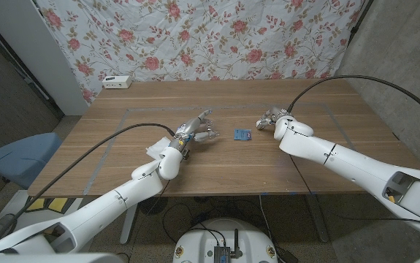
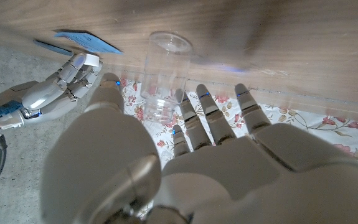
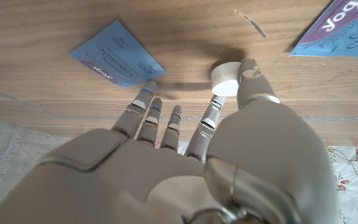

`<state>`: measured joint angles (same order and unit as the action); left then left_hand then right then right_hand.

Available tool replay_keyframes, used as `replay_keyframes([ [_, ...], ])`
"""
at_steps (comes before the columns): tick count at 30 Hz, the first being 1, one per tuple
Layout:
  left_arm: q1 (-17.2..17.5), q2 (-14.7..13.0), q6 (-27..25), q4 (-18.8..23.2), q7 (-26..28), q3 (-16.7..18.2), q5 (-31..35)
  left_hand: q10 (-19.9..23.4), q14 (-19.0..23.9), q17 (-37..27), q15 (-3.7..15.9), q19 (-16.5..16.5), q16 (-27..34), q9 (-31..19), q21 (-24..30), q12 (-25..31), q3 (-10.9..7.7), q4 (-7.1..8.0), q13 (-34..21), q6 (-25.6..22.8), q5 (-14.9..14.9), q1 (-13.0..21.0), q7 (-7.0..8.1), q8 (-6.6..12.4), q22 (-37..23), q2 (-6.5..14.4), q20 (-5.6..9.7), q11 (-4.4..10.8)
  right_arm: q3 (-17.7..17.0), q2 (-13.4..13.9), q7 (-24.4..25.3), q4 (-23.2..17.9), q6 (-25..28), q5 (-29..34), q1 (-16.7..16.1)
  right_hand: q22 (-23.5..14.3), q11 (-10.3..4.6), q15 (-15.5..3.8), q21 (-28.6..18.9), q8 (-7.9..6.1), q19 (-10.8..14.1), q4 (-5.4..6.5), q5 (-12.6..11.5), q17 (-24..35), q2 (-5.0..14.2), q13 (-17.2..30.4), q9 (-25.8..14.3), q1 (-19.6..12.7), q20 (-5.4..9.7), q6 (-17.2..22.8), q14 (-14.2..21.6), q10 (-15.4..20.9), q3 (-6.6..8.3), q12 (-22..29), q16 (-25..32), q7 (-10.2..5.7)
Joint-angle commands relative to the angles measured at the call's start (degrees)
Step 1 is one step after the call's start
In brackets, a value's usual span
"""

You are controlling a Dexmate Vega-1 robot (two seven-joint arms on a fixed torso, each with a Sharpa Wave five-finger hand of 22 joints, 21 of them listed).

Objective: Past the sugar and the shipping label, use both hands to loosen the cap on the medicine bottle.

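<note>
i log the clear medicine bottle (image 2: 162,74) upright on the wooden table (image 1: 122,153), capless, at my left hand (image 1: 199,128), whose fingers spread beside it, gripping nothing. my right hand (image 1: 274,119) pinches the white cap (image 3: 224,79), the blue tea packet (image 1: 242,134) lying between both hands.

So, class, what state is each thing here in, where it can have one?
medicine bottle: upright, uncapped.
cap: off, pinched by the right hand.
left hand: holds nothing, fingers spread beside the bottle.
tea packet: lying flat.
</note>
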<state>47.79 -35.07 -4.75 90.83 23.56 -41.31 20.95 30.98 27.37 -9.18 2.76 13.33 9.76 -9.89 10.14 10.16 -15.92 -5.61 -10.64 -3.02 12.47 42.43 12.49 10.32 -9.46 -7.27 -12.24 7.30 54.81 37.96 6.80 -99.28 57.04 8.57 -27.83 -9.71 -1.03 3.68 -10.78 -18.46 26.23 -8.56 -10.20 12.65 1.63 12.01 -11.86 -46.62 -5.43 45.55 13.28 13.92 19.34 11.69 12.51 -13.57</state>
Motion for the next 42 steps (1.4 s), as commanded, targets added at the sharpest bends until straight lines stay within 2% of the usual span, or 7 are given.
replay_keyframes([
  [1, 1.73, -0.87, -1.19, 2.86, -0.58, 1.59, -1.71, -1.91, -1.86, -0.24, 2.68, -0.97, -0.14, -0.10, -0.04, 0.17, 0.70, 0.14, -0.14, 1.23, 0.83, -0.99, 0.01, -0.24, -0.17, 0.05, -0.13, -0.39, 0.22, 0.12, -0.54, -0.06, 0.20, -0.09, -0.18, -0.22, 0.16, -0.14, -0.41, 0.70, 0.29, -0.01, -0.33, 0.19, -0.18, 0.03, -0.13, 0.22, 0.02, -0.47, -0.28, -0.67, 0.49, -0.33, -0.14, 1.23],
  [8, 2.37, -1.34, -2.11, 4.31, 0.04, 2.19, -1.24, -2.23, -2.31, -0.25, 2.43, -1.38, -0.04, -0.10, -0.05, 0.32, 0.93, 0.21, -0.13, 1.53, 1.00, -1.23, 0.01, -0.22, -0.17, 0.16, -0.14, -0.58, 0.25, 0.35, -0.82, -0.55, 0.44, -0.23, -0.32, -0.22, 0.33, 0.16, -0.33, 2.57, 0.06, -0.09, -0.32, 0.10, -0.97, 0.06, -0.30, 0.78, -0.05, -4.85, -1.10, -2.24, 0.38, -0.75, -0.49, 1.53],
  [14, 2.62, -1.88, -1.95, 4.57, 0.21, 2.61, -1.17, -2.49, -2.47, -0.26, 2.35, -1.59, 0.10, -0.11, 0.01, 0.44, 0.97, 0.22, -0.12, 1.66, 1.19, -1.21, 0.01, -0.15, -0.18, 0.51, -0.11, -0.51, 0.46, 0.41, -1.15, -0.89, 0.38, -0.25, -0.22, -0.22, 1.49, 0.74, -0.08, 3.81, -0.84, -0.19, -0.38, -0.02, -2.36, 0.11, -0.50, 1.50, -0.67, -7.99, -2.39, -3.89, -0.04, -0.97, -0.93, 1.82],
  [20, 2.67, -1.97, -1.47, 4.30, 0.40, 2.71, -1.12, -2.65, -2.53, -0.26, 2.51, -1.65, 0.15, -0.11, 0.05, 0.48, 0.93, 0.20, -0.12, 1.66, 1.30, -1.09, 0.00, -0.09, -0.18, 0.77, -0.09, -0.58, 0.58, 0.98, -1.93, -1.72, 0.12, -0.40, -0.18, -0.20, 2.63, 1.63, 0.15, 5.15, -2.01, -0.28, -0.63, -0.13, -3.72, 0.17, -0.70, 1.99, -1.38, -11.65, -4.17, -6.41, -0.32, -1.30, -1.36, 3.14],
  [28, 3.27, -2.25, -0.84, 4.61, 0.87, 3.36, -1.58, -3.38, -3.32, -0.26, 2.55, -1.74, 0.02, -0.11, 0.13, 0.42, 1.07, 0.23, -0.11, 1.65, 1.41, -1.18, 0.00, -0.01, -0.18, 1.02, -0.09, -0.72, 0.15, 1.94, -2.01, -3.19, -0.77, -0.38, -0.88, -0.19, 3.53, 2.60, 0.32, 6.52, -3.49, 0.26, -0.86, -0.09, -4.43, 0.22, -0.93, 3.36, -1.72, -15.82, -6.02, -8.31, -0.76, -1.24, -1.56, 3.88],
  [34, 3.97, -2.51, 0.32, 5.14, 1.15, 4.37, -2.84, -4.57, -4.90, -0.36, 2.05, -2.25, -0.10, -0.12, 0.09, 0.38, 1.66, 1.01, -0.12, 1.73, 1.39, -2.69, 0.01, 0.03, -0.19, 1.45, -0.13, -0.95, -1.30, 3.07, -0.52, -5.23, -2.95, -0.11, -2.81, -0.09, 4.07, 2.61, 0.67, 7.36, -5.86, 0.87, -1.03, -0.06, -4.82, 0.25, -1.12, 4.99, 1.16, -19.52, -7.88, -10.00, -1.23, -1.11, -1.66, 5.11],
  [42, 4.93, -2.65, 2.77, 5.59, 1.53, 6.09, -5.26, -6.63, -7.26, -0.44, 1.17, -3.38, -0.11, -0.13, 0.02, 0.34, 2.59, 2.42, -0.12, 1.34, 1.32, -5.43, -0.04, 0.21, -0.20, 2.04, -0.13, -1.38, -3.49, 4.27, 0.60, -7.91, -5.09, 0.07, -5.09, 0.00, 4.65, 2.75, 0.57, 8.23, -7.27, 1.67, -1.08, -0.07, -4.88, 0.23, -1.09, 7.16, 1.75, -23.94, -9.74, -11.50, -1.87, -0.98, -1.68, 6.01],
])
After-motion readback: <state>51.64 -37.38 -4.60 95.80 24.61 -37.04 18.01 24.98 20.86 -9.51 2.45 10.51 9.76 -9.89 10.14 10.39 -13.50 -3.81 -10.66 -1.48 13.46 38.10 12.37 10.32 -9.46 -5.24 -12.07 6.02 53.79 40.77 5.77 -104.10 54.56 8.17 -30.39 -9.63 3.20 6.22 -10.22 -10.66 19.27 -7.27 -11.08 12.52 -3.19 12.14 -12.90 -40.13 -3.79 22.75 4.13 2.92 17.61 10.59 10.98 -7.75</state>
